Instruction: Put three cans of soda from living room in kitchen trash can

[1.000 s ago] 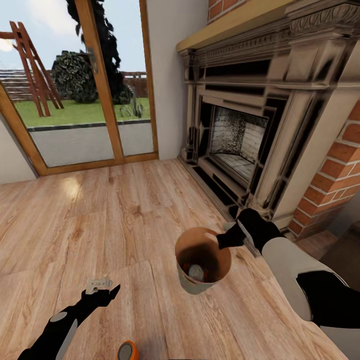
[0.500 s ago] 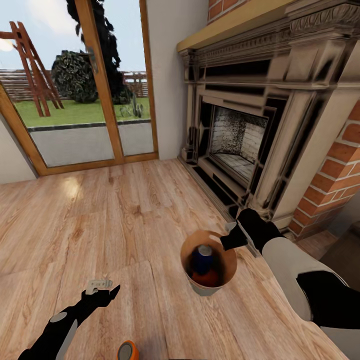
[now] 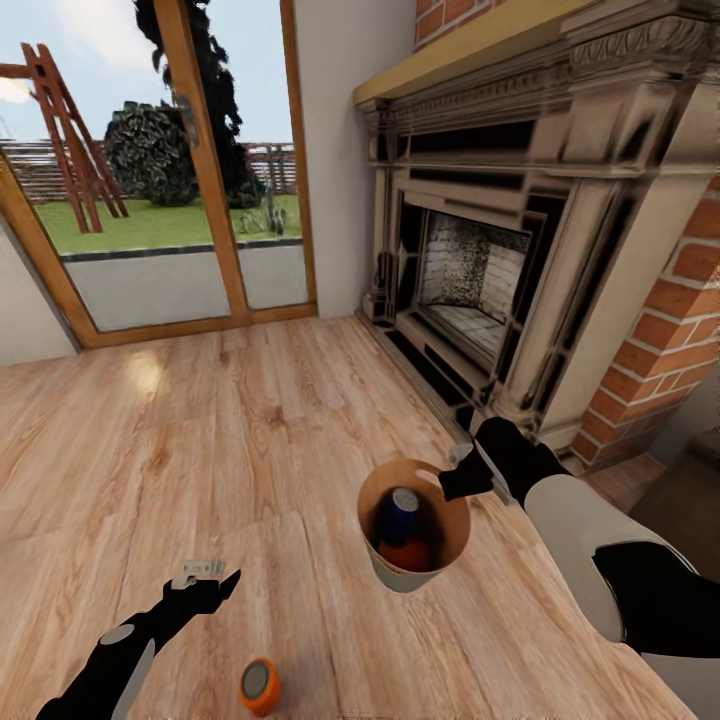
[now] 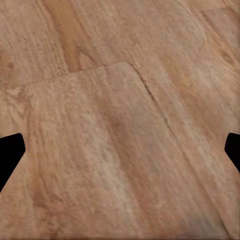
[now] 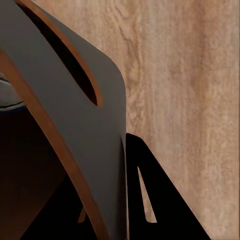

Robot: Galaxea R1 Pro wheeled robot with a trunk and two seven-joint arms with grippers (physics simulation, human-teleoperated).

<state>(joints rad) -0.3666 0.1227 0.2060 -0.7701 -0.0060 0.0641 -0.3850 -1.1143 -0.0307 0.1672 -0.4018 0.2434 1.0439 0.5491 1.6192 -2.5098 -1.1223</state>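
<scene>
While 1 orange soda can (image 3: 259,686) lies on the wood floor (image 3: 200,420) nearest me, my left gripper (image 3: 212,580) hangs released; beyond, my right gripper (image 3: 450,484) clenches the trash can's (image 3: 388,574) rim, 2 cans (image 3: 402,525) inside, before the fireplace (image 3: 480,270).

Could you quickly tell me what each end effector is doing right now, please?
Left end effector: open, empty, over the floor.
Right end effector: shut on the bin at its rim.
</scene>
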